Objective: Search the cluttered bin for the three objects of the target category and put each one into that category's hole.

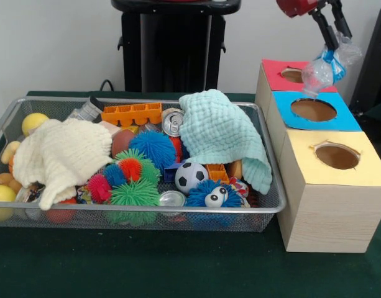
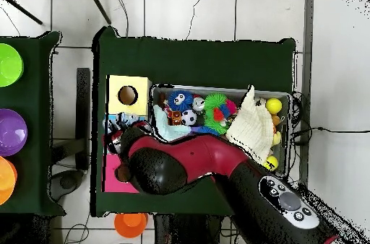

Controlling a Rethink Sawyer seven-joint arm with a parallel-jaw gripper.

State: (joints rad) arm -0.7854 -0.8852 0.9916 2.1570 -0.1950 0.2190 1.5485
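Front view: the gripper (image 1: pixel 332 45) descends from the upper right, its two black fingers (image 1: pixel 324 28) clamped on a crumpled clear plastic bottle with a blue label (image 1: pixel 321 70). The bottle hangs in the air, neck downward, directly above the near edge of the blue-surround hole (image 1: pixel 313 110) and clear of the box top.

The pale wooden box (image 1: pixel 321 208) stands just right of the wire-mesh bin (image 1: pixel 265 214) and carries three round holes in a row: a red-surround hole (image 1: pixel 292 75) farthest, the blue one in the middle, and a yellow-surround hole (image 1: pixel 337 155) nearest the camera.

The bin occupies the left and centre of the green table (image 1: pixel 146 267). Its contents include a cream knitted cloth (image 1: pixel 63 155) at left, a mint-green cloth (image 1: pixel 224 136) draped at right, an orange building block (image 1: pixel 132 113) at the far side, a soda can (image 1: pixel 173 122) beside it, a second can (image 1: pixel 172 198) near the front wall, a small soccer ball (image 1: pixel 191 176), several spiky rubber balls (image 1: pixel 134 192), a blue fuzzy toy with eyes (image 1: pixel 213 194), and yellow balls (image 1: pixel 33 122) at the left end.

Overhead view: the red and black arm (image 2: pixel 209 165) crosses the table and covers much of the blue surround and part of the red one; the yellow surround (image 2: pixel 128 95) and the bin (image 2: pixel 283 97) remain visible.
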